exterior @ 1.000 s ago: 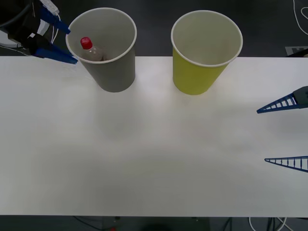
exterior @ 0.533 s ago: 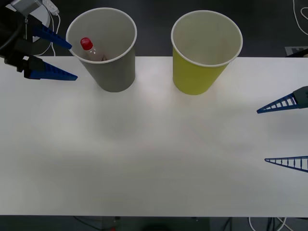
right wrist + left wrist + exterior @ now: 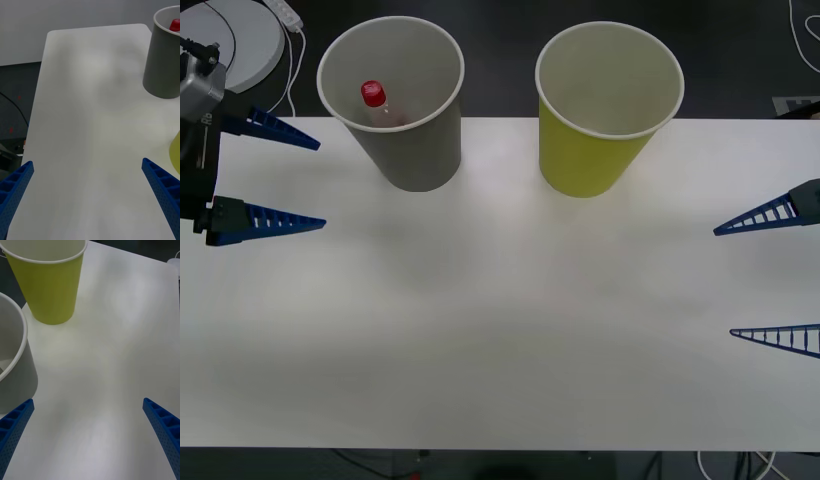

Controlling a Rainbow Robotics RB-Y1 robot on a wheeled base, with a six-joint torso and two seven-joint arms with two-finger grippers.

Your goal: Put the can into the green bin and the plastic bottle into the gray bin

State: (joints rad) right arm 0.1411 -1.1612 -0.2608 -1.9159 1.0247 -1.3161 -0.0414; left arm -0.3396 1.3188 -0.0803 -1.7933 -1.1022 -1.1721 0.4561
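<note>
The left tool (image 3: 315,182) hangs spread and empty at the bench's (image 3: 500,320) nine o'clock edge; the right tool (image 3: 725,282), likewise spread, sits at three. Two cups stand at twelve: the gray bin (image 3: 405,100) holding one plastic bottle (image 3: 376,100), and the green bin (image 3: 605,110) beside it.

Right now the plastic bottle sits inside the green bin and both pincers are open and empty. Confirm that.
Wrong on the bin. The front view shows the plastic bottle inside the gray bin, not the green bin. The rest is right: the left pincer and the right pincer are open and empty.
</note>
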